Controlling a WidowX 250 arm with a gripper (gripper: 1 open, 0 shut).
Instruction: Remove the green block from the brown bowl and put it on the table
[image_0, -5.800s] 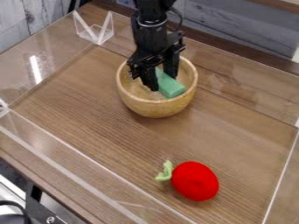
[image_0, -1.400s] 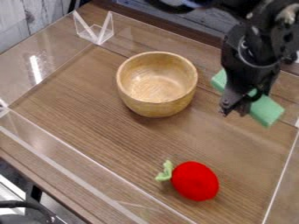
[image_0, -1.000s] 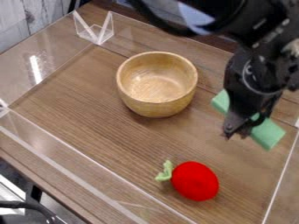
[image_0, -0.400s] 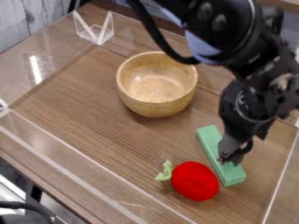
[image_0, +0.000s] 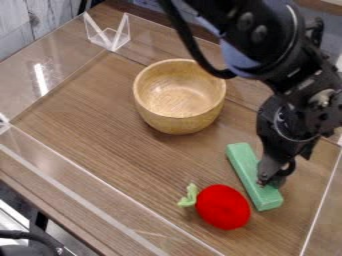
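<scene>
The green block (image_0: 253, 176) lies flat on the worktop (image_0: 94, 130), in the right front part, with its long side running diagonally from upper left to lower right. It is out of the brown bowl (image_0: 179, 95), which stands well apart to the upper left and looks empty inside. The gripper (image_0: 273, 175) hangs directly over the right half of the block, pointing steeply down, and its dark fingers (image_0: 271, 168) reach to the block's upper face. From where I stand the jaws look spread wide, and they do not seem to clamp the block; the block rests on the wood by itself. Whether a fingertip touches the green surface or only stays just above it, I cannot tell, because the black body of the arm hides this place. Just beside the block's lower left end sits 1 red plush fruit (image_0: 222, 206) with a small green leaf (image_0: 189, 196); the fruit is very near the block, maybe touching. Low clear acrylic walls (image_0: 318, 215) run along the edges of the worktop.
</scene>
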